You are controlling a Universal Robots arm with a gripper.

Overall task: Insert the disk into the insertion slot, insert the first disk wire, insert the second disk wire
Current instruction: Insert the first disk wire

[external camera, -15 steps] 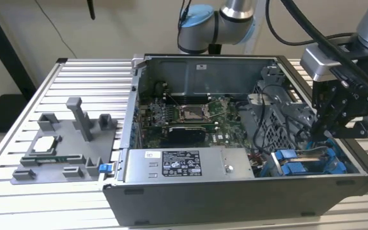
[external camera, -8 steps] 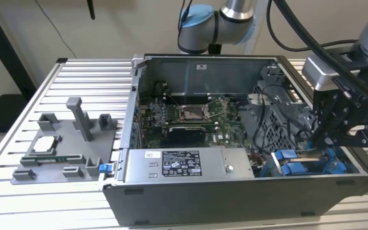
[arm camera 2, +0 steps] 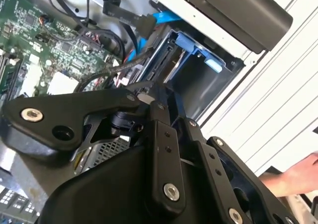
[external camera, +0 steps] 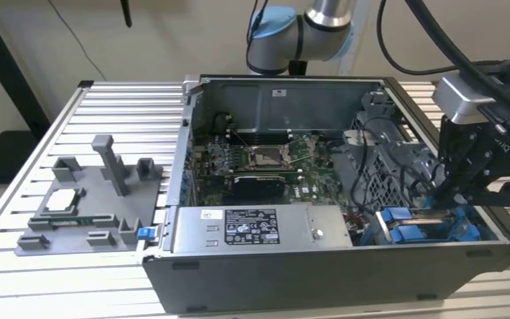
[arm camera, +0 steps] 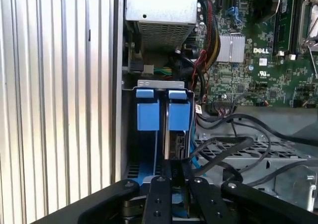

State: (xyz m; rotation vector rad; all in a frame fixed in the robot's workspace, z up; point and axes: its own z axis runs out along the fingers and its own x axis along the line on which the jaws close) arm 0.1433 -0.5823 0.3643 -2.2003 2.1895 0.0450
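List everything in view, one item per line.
Computer case: one, dark grey, open on the table
Table: one, silver slatted, under everything
Motherboard: one, green, on the case floor
Power-supply box: one, grey, black label, near case wall
Drive cage: one, grey perforated, exterior view's right
Disk carriers: two, blue, side by side in the corner bay
Cables: several, black, across the cage
Fixture tray: one, grey, exterior view's left
Hand: one, by the table
Arm: one, silver-blue, behind the case
Claw: one, black, at the carriers

A beige wall (external camera: 175, 33) backs the ribbed aluminium table (external camera: 113, 106) (black post (external camera: 11, 66) at the exterior view's left).
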